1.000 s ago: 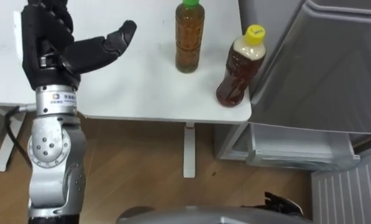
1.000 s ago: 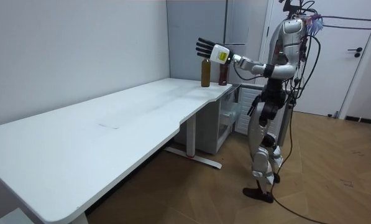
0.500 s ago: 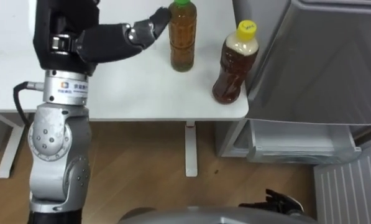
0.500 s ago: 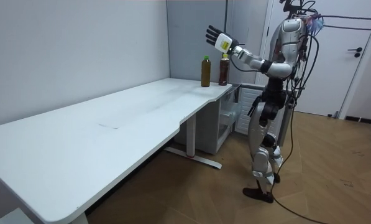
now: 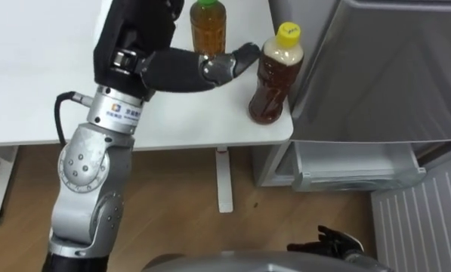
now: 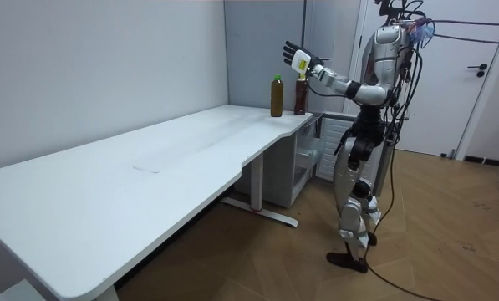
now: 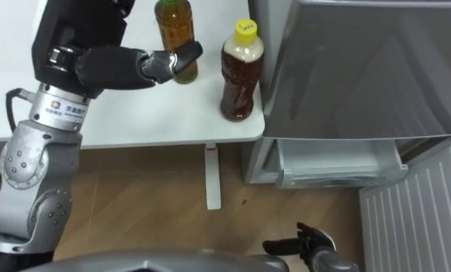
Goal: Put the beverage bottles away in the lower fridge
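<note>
left hand (image 5: 143,44) spread wide above white table (image 5: 29,75) | near yellow-capped brown drink bottle (image 5: 270,85) | right hand (image 7: 310,246) low, loose

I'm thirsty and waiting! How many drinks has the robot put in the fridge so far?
None yet. The lower fridge looks open, so that part is ready. The left robot hand is open near the bottles and holds nothing. The yellow-capped bottle and green-capped bottle both stand on the table, so both need carrying over.
</note>
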`<state>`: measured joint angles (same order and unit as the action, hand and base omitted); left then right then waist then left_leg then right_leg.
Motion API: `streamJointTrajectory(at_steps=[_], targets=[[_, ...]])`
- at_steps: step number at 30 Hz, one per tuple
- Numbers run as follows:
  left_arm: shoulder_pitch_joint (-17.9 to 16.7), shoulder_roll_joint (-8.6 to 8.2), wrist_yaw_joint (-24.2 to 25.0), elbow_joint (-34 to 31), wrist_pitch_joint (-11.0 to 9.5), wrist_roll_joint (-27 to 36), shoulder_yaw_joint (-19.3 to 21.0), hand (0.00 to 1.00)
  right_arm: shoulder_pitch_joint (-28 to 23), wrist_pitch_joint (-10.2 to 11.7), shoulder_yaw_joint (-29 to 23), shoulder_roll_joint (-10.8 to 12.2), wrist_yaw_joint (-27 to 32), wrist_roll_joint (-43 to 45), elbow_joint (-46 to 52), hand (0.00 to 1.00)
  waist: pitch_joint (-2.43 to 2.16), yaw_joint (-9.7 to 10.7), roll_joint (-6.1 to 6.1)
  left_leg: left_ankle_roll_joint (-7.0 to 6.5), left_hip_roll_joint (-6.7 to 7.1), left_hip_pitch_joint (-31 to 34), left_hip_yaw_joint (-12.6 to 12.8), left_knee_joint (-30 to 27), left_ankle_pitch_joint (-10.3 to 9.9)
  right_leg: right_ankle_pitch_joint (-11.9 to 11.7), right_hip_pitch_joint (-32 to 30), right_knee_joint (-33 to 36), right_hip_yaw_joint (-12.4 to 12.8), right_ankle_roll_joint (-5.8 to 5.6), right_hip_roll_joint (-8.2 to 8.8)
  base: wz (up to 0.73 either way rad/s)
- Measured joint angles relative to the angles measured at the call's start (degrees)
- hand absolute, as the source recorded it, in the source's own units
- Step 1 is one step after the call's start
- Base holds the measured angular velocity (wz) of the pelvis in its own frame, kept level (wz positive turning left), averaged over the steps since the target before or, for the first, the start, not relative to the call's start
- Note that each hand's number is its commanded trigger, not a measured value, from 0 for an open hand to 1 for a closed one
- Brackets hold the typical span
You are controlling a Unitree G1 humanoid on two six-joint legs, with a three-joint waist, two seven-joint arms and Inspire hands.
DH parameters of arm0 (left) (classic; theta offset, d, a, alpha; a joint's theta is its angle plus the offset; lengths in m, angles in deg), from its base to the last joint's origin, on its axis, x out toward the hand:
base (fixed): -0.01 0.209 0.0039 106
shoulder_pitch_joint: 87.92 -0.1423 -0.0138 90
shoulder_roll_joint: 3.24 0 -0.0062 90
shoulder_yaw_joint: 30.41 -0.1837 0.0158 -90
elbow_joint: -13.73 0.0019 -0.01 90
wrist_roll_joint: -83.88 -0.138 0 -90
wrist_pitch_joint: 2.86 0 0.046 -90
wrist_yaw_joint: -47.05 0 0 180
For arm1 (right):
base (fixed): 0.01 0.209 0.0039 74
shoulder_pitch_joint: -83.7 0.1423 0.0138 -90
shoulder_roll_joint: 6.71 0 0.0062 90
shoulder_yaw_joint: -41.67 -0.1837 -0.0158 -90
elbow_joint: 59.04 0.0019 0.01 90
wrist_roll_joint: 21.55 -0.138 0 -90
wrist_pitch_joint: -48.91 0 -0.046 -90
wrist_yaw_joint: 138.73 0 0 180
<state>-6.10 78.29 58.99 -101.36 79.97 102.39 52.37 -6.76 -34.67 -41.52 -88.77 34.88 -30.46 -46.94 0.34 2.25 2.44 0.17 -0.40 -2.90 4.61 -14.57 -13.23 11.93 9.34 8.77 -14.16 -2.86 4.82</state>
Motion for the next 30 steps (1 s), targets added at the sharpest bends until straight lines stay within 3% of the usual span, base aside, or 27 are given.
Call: streamJointTrajectory(at_steps=[10, 14, 23, 30], targets=[[0.0, 0.23, 0.5, 0.4, 1.0, 0.0, -1.7, 0.00, 0.0, 0.0, 0.4, 0.0, 0.0, 0.0, 0.5, 0.00, 0.14, 0.7, -0.15, 0.00, -0.34, -0.7, 1.3, 0.1, 0.0, -0.1, -0.1, 0.3, 1.6, 0.11, -0.17, -0.07], [0.0, 0.29, 1.9, 0.7, 1.7, 0.0, -1.9, 0.00, 0.3, -0.2, 0.3, 0.0, -0.1, 0.0, 0.5, 0.00, 0.45, 0.8, -0.42, -0.02, -0.73, -0.7, 1.5, 0.2, -0.1, -0.1, -0.4, 1.0, 2.3, 0.19, -0.45, -0.07], [0.0, 0.27, 5.1, 1.7, 3.1, 0.0, -2.1, 0.00, 0.4, -0.3, -0.3, -0.3, -0.2, 0.1, 0.5, 0.00, 0.16, 1.3, -1.19, 0.05, -0.99, -0.9, 1.7, 0.2, -0.1, -0.3, -0.3, 0.9, 3.0, 0.42, -0.78, -0.01], [0.0, 0.44, 6.6, 2.0, 3.5, -0.1, -2.4, 0.00, 0.5, -0.3, -1.4, -0.3, -0.6, 0.1, 0.3, 0.00, 0.25, 2.3, -1.04, 0.04, -1.03, -1.4, 2.8, 0.5, -0.1, -0.3, -0.4, 1.0, 4.2, 0.44, -0.80, -0.07]])
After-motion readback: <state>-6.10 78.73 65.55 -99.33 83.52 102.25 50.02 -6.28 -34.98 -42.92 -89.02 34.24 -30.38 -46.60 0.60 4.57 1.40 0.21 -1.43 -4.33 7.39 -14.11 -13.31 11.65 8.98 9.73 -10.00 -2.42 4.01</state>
